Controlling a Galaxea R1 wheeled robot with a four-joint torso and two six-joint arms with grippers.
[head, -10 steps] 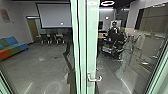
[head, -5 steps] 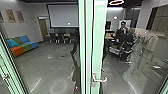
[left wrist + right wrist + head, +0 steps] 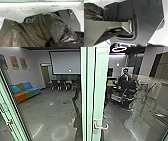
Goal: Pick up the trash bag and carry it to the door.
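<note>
The left gripper (image 3: 49, 41) looks clamped on the trash bag (image 3: 36, 27), its dark film drawn into tight creases there; whether the right gripper is apart or together, I cannot tell. Thin plastic on one small pinch could slide or tear if the load swings or the arm jerks. The bag spreads loosely across the camera's sight of the robot's dark base, so a slack fold might catch on that edge during a turn; contact cannot be made out. Beyond is the pale floor (image 3: 13, 12), where a sagging bag would drag. Ahead, the green-framed door (image 3: 100, 84) fills the middle, so the carry seems nearly finished. Rolling on too far could squash the bag against the frame, or hook it on the handle (image 3: 101, 127). Farther off, a person (image 3: 126, 75) shows in the glass, through it or mirrored.
</note>
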